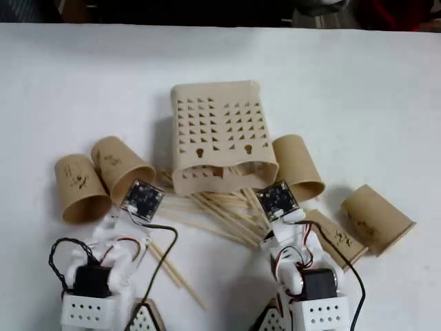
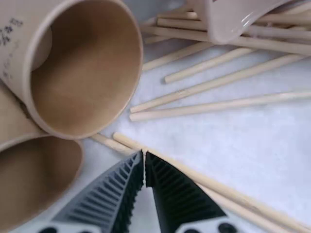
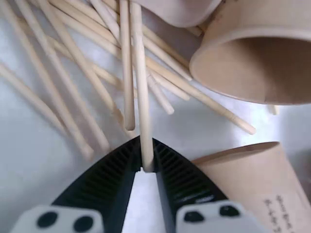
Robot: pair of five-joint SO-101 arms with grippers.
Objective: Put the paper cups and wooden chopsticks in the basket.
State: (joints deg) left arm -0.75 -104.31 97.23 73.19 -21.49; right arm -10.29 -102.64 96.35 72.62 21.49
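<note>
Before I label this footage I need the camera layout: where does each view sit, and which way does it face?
High view: fixed above the table, looking down on basket, paper cups and chopsticks; left arm and right arm at its near edge.
Left wrist view: on the left arm, looking past the left gripper at two cups.
Right wrist view: on the right arm, looking past the right gripper, shut on one chopstick.
Shared: those two cups lie at the high view's left.

White table point(image 1: 386, 83); dark, dim room beyond its far edge.
</note>
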